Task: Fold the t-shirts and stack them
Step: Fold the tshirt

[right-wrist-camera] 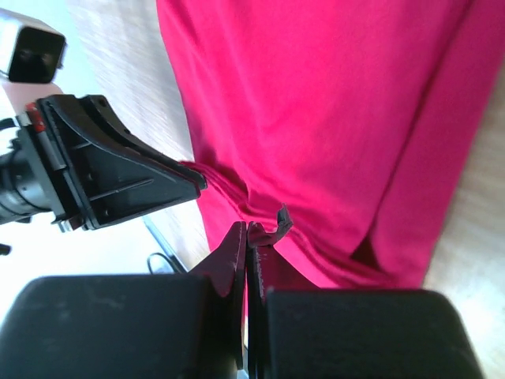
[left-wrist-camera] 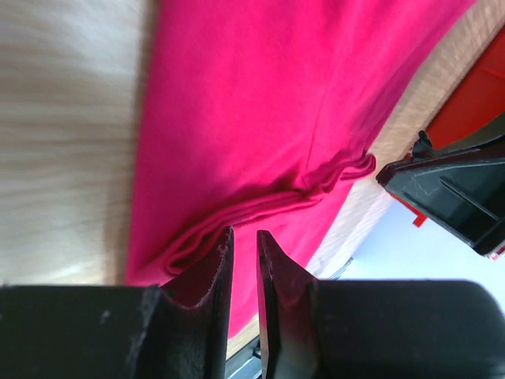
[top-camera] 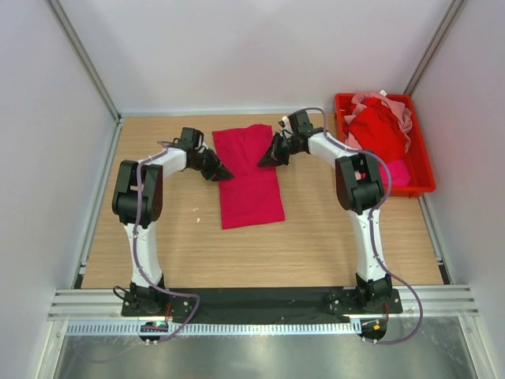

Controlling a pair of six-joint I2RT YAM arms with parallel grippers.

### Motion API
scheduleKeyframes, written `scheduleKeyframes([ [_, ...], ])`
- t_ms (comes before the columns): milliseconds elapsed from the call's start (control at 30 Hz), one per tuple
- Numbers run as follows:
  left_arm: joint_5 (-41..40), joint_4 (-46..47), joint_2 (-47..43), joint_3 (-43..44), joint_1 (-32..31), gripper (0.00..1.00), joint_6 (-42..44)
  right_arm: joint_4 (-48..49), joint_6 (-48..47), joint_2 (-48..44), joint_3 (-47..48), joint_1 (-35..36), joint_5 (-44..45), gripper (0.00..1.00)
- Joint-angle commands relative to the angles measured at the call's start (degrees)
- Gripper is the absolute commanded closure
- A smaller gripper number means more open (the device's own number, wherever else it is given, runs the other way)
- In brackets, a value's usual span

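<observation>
Jaws of the right gripper [right-wrist-camera: 246, 237] are clenched flat together with no gap between them. We see them holding nothing, just over the crimson t-shirt [top-camera: 248, 180] and in from its right-hand edge, and the hem puckers into small folds beneath the tips.

The left gripper [left-wrist-camera: 245, 251] stands at the opposite, left-hand edge of the same shirt. Its fingers [left-wrist-camera: 217, 272] are nearly together, with only a narrow slit between them. A rolled fold of the hem lies against the tip of one finger. We cannot tell from either wrist view whether cloth is actually caught in the slit.

From above, we see both grippers low over the cloth, facing each other across its middle, each near its own side edge.

The crimson t-shirt lies flat on the wooden table [top-camera: 316, 237], midway between the two arms. It forms a long strip running from the far side toward the near side, with the far half set at a slight angle to the near half.

A red plastic bin [top-camera: 414, 191] sits at the far right of the table, well apart from the strip. It holds a crumpled red t-shirt [top-camera: 380, 133], with pale pink t-shirts [top-camera: 405, 117] bunched around the far side of it.
</observation>
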Motion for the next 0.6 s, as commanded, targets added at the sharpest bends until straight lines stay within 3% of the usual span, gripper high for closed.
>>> scheduleKeyframes([
  [0, 2.78, 2.23, 1.15, 2.44, 1.14, 0.82, 0.13, 8.28, 4.45, 1.16, -1.98, -1.65, -3.32, 0.99],
  [267, 1.37, 1.62, 6.07, 4.46, 1.49, 0.82, 2.76, 17.17, 8.59, 4.76, -7.17, -4.63, -4.91, 0.99],
  [567, 0.58, -3.12, 2.21, 7.36, 1.49, 0.78, 4.52, 3.2, 1.29, 0.91, -0.4, -6.39, -2.27, 0.99],
])
